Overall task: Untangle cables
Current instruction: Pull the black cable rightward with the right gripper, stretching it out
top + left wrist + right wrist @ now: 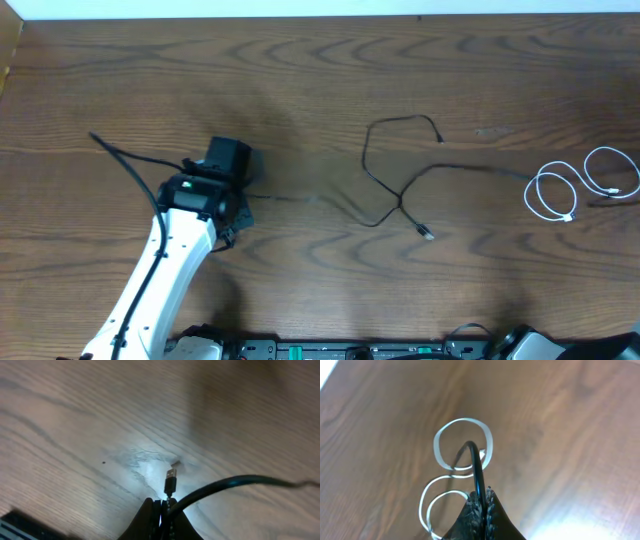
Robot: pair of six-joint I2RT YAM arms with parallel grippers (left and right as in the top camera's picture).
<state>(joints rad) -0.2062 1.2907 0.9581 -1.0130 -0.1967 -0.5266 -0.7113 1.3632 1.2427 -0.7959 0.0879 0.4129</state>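
The left gripper [161,504], dark and pointed, is pinched shut on the thin black cable [240,478] just behind its small shiny plug [171,480], which sticks out over the smooth brown wooden table [75,420]. The right gripper [482,497], bumpy inside, squeezes the black cable too. Past it, the white cable [464,420] lies in round loops on the wood.

The brown wood-grain counter [300,70] is open along the far strip. A thin black cable [400,195] sprawls in loops across the centre, and a white coiled cable [560,190] lies by the right edge. The white-and-black left arm [180,240] blocks the near-left quarter.
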